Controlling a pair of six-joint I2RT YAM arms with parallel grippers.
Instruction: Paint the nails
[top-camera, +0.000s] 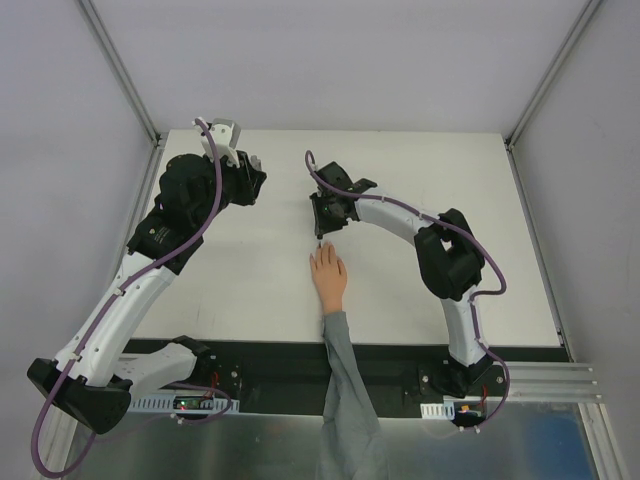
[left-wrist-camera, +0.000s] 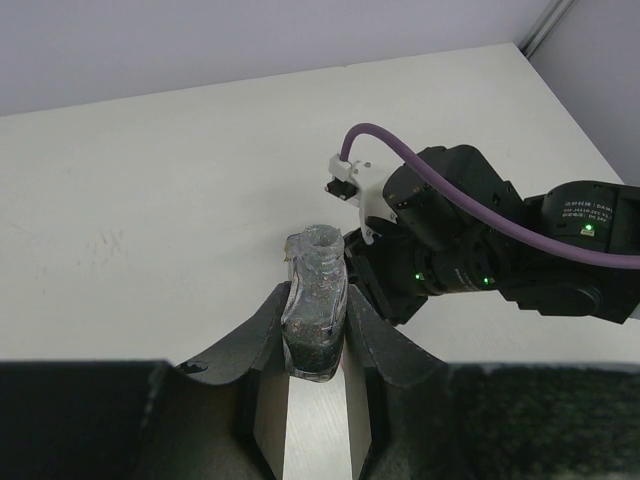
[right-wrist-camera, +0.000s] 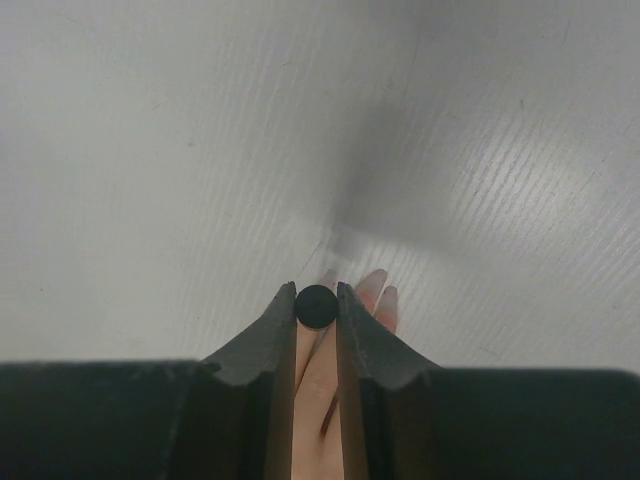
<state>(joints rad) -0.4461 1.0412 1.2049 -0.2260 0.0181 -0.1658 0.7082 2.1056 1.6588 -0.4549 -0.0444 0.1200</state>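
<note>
The peach mannequin hand (top-camera: 328, 275) with a grey sleeve (top-camera: 345, 390) lies palm down at the table's middle front. Its fingertips point away from the bases; the nails are too small to make out. My right gripper (top-camera: 320, 236) hangs just above the fingertips, shut on a black round brush cap (right-wrist-camera: 316, 307); the fingers of the hand (right-wrist-camera: 380, 295) show beneath it. My left gripper (top-camera: 248, 178) at the back left is shut on a small dark glittery bottle (left-wrist-camera: 316, 305), open at the neck and held upright above the table.
The white table (top-camera: 250, 290) is bounded by grey walls left, right and behind. A black rail (top-camera: 270, 365) with the arm bases runs along the near edge. The right arm's purple cable (left-wrist-camera: 440, 190) loops near the bottle.
</note>
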